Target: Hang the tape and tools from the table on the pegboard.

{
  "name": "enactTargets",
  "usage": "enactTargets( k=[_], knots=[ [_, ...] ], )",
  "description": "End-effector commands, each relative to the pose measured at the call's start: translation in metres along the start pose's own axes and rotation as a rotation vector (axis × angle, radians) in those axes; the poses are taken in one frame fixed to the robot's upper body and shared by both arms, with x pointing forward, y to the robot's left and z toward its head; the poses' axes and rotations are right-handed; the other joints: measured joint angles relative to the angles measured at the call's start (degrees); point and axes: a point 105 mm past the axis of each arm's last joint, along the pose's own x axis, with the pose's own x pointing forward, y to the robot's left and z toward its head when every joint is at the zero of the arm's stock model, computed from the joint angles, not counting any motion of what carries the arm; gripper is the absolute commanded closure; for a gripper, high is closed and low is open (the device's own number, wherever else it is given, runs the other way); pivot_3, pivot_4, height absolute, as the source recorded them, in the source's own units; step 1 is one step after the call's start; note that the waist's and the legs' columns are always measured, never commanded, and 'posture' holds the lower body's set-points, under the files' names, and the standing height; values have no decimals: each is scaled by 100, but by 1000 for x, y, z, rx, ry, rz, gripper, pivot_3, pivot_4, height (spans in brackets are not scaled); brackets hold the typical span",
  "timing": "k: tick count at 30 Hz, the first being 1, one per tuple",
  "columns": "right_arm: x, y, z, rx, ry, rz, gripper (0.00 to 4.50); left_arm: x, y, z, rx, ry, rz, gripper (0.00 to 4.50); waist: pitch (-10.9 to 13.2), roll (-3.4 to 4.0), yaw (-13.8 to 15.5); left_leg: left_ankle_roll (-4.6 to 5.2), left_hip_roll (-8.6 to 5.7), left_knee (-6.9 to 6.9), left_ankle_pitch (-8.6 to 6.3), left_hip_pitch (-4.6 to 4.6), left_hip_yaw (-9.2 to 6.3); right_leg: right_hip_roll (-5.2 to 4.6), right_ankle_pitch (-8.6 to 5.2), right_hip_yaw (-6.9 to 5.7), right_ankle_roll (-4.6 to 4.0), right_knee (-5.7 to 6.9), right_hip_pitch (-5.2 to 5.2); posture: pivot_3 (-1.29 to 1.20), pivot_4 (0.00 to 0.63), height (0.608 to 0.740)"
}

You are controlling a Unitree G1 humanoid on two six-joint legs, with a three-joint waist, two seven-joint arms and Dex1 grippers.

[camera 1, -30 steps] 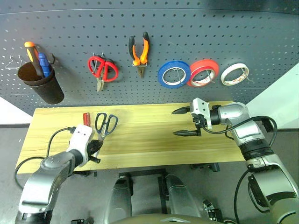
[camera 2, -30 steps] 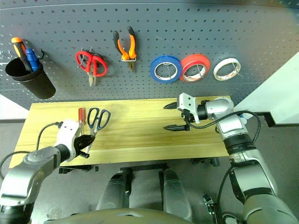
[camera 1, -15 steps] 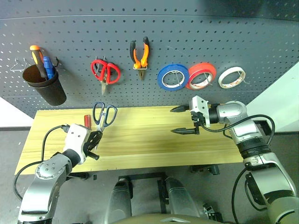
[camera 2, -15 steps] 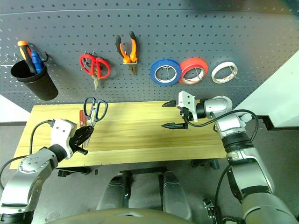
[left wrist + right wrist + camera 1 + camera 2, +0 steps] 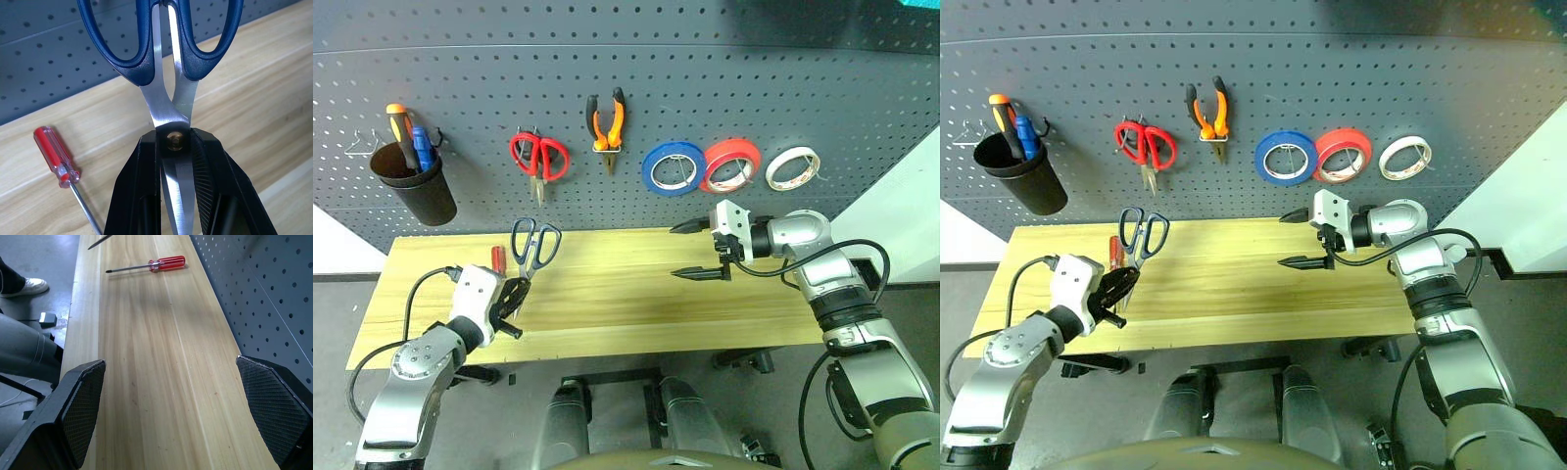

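The pegboard (image 5: 724, 88) is dark grey, dotted with rows of small holes. The table (image 5: 607, 294) is light yellowish wood with visible grain. The scissors (image 5: 166, 58) have dark blue handles and silver blades; the screwdriver (image 5: 53, 155) has a clear red handle. On the board hang blue (image 5: 673, 167), red (image 5: 732, 164) and whitish-cream tape (image 5: 793, 167), red scissors (image 5: 538, 157), orange-and-black pliers (image 5: 607, 117) and a black cup (image 5: 411, 191).

Grey floor (image 5: 333, 294) below; white panel (image 5: 901, 211) at right; a person's shoe (image 5: 29, 285)

scissors (image 5: 168, 58) | handle loops cut off by frame edge | blade tips cut off by bottom frame edge
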Motion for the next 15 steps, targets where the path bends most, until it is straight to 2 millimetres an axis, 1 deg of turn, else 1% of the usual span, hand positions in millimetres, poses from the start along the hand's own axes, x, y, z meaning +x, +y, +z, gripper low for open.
enactTargets(
  k=[1, 6, 8, 10, 13, 15],
  knots=[
    [-4, -6, 10, -36, -27, -19, 0, -6, 1, 16, 57, -108, -9, 3979, -3, 1, 6, 0, 0, 0, 0, 0, 0, 0, 0, 0, 0, 0, 0, 146, 113, 740],
    [-3, -6, 12, -39, -38, -22, 0, -13, -3, 31, 170, -268, -17, 3979, -50, 2, 12, 0, 1, 0, 0, 0, 3, -2, 0, 1, -1, 1, 1, 148, 106, 740],
    [-3, -7, 17, -37, -66, -22, 0, -15, 2, 39, 167, -346, 35, 3979, -93, 9, 18, 0, 1, 1, 0, 0, 4, -2, 0, 1, -1, 0, 1, 150, 99, 740],
    [-6, -8, 26, -25, -107, -17, 0, -17, 4, 46, 190, -413, 64, 3979, -117, 10, 28, 0, 1, 1, 0, 1, 5, -1, 0, 1, -1, 1, 2, 150, 97, 740],
    [-13, -14, 46, 26, -204, -28, 0, -20, 6, 55, 222, -500, 105, 3979, -137, 15, 37, 1, 1, 8, 1, 7, 5, 0, 4, 2, -4, 6, 8, 154, 90, 740],
    [-19, -13, 58, 36, -246, -18, 0, -21, 7, 58, 242, -536, 125, 3979, -157, 25, 40, 1, 1, 12, 1, 8, 6, 0, 9, 4, 0, 6, 11, 153, 87, 740]
  ],
)
